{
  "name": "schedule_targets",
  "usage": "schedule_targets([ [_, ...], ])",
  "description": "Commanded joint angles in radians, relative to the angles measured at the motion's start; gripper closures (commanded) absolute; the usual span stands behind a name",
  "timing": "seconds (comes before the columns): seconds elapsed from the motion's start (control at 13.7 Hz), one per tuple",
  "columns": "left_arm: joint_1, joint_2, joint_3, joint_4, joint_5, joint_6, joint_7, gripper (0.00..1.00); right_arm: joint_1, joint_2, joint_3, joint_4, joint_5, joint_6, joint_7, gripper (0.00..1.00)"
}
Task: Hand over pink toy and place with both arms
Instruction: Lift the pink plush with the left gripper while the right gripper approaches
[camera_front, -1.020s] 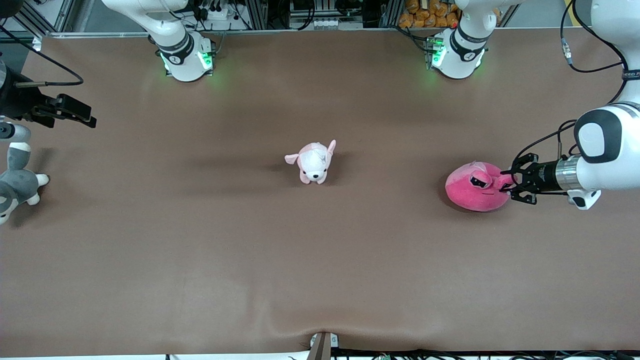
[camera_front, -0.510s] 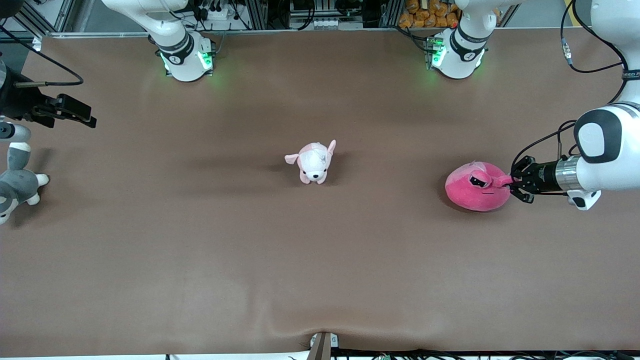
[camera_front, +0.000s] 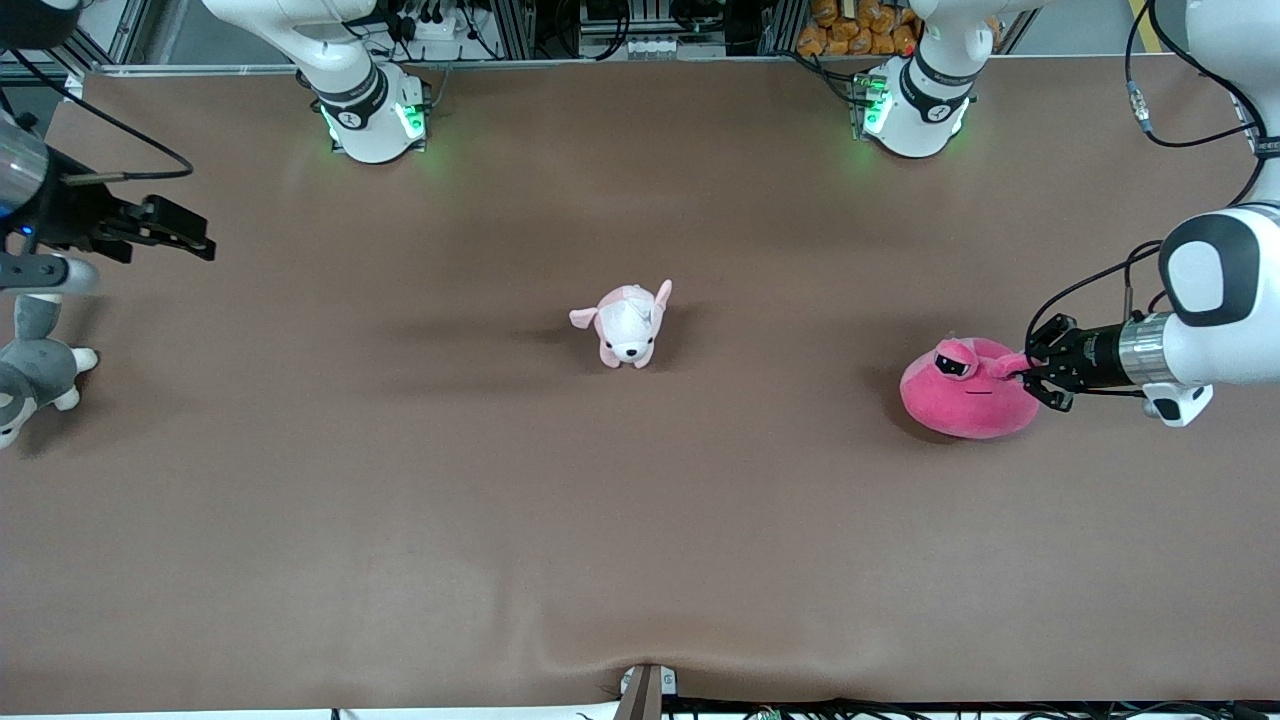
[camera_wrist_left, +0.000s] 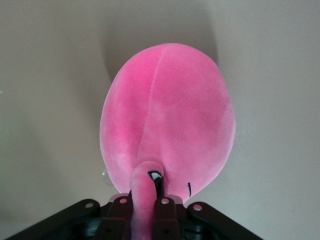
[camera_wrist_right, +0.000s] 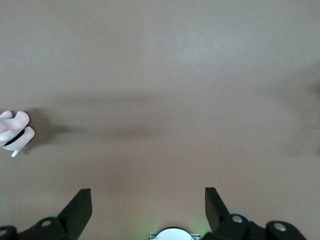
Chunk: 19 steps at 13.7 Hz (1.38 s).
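Looked like a robotics lab from my station: two white arm bases (camera_front: 372, 120) with green status lights were bolted along one edge of a wide brown-covered table (camera_front: 640, 520), with aluminium framing (camera_front: 520, 25), cables (camera_front: 420, 20) and a power strip (camera_front: 650, 45) crowded at that edge.

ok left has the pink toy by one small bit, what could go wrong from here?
1. The left gripper is shut on just a thin protruding piece of the pink toy; the heavy body may slip free or swing when lifted.
2. The right gripper waits open at the right arm's end of the table, so the carry is long.
3. The puppy plush sits mid-table and could be knocked.
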Motion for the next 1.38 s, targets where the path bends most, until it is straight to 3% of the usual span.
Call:
schedule_targets([
  [0.0,0.006,-0.018,-0.009,0.085,-0.058,-0.112,0.007,1.00,0.010,0.021,-0.001,0.017,0.001,0.012,0.012,0.00],
  [0.29,-0.006,-0.015,-0.031,0.234,-0.144,-0.270,-0.061,1.00,0.010,0.065,-0.001,0.062,-0.003,0.027,0.001,0.00],
  [0.44,-0.010,-0.014,-0.100,0.278,-0.159,-0.281,-0.190,1.00,0.029,0.112,0.000,0.087,0.046,0.024,-0.002,0.00],
  [0.73,-0.007,-0.015,-0.214,0.308,-0.168,-0.281,-0.359,1.00,0.059,0.144,0.000,0.087,0.052,0.029,-0.001,0.00],
  [1.02,-0.007,-0.017,-0.323,0.332,-0.228,-0.263,-0.587,1.00,0.093,0.159,0.000,0.087,0.054,0.089,-0.001,0.00],
  [1.24,-0.011,-0.014,-0.432,0.352,-0.239,-0.154,-0.761,1.00,0.157,0.159,0.002,0.087,0.067,0.139,0.001,0.00],
  [1.31,-0.020,-0.011,-0.462,0.352,-0.239,-0.093,-0.807,1.00,0.171,0.159,0.002,0.087,0.111,0.149,-0.001,0.00],
])
